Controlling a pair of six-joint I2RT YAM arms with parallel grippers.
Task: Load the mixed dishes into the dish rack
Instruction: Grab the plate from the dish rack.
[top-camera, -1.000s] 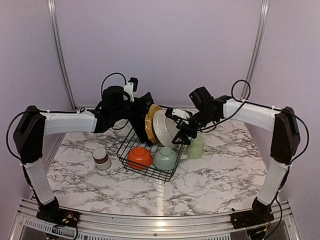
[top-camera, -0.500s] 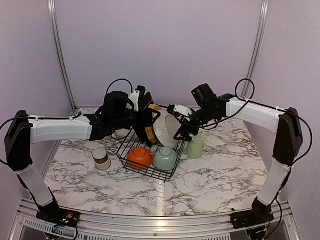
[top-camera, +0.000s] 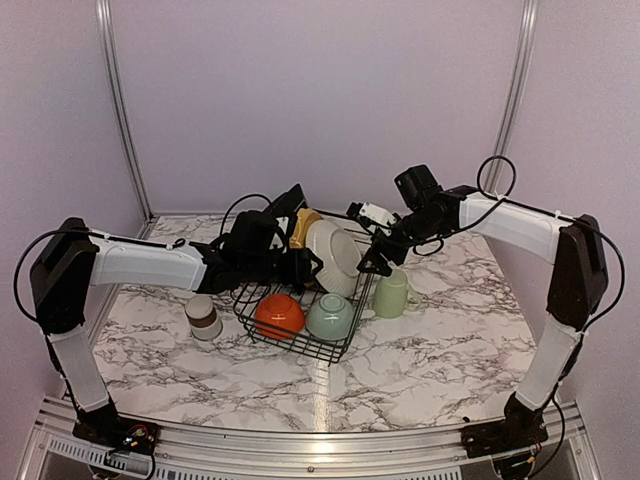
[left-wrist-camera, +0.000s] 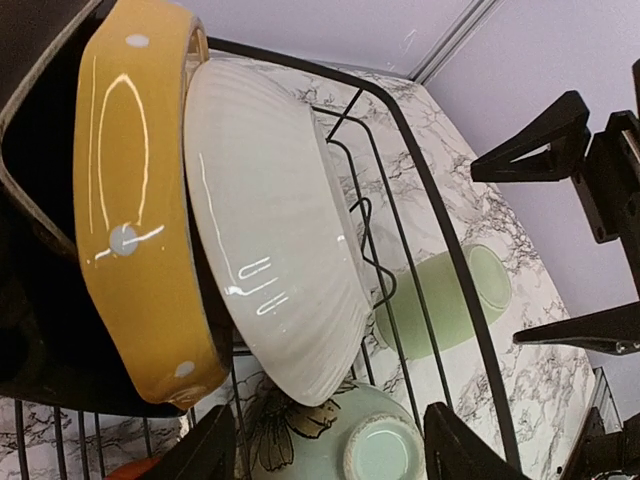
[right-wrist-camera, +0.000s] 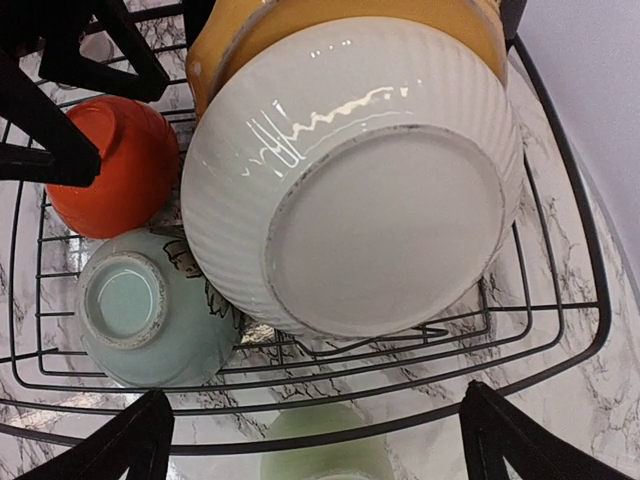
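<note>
The black wire dish rack holds a white bowl on edge, leaning against the yellow dotted plate, with a black plate behind. The pale green mug stands on the table right of the rack. The grey-brown cup stands left of it. My left gripper is open and empty beside the white bowl and the yellow plate. My right gripper is open and empty just off the bowl's base, above the rack's rim and the mug.
An orange bowl and a pale green flowered bowl lie upside down in the rack's near half. Both also show in the right wrist view, orange and green. The marble table has purple walls behind.
The right gripper has drawn back slightly to the right, still open. The left arm has dropped lower beside the rack. The bowl and plates now stand in the rack.
</note>
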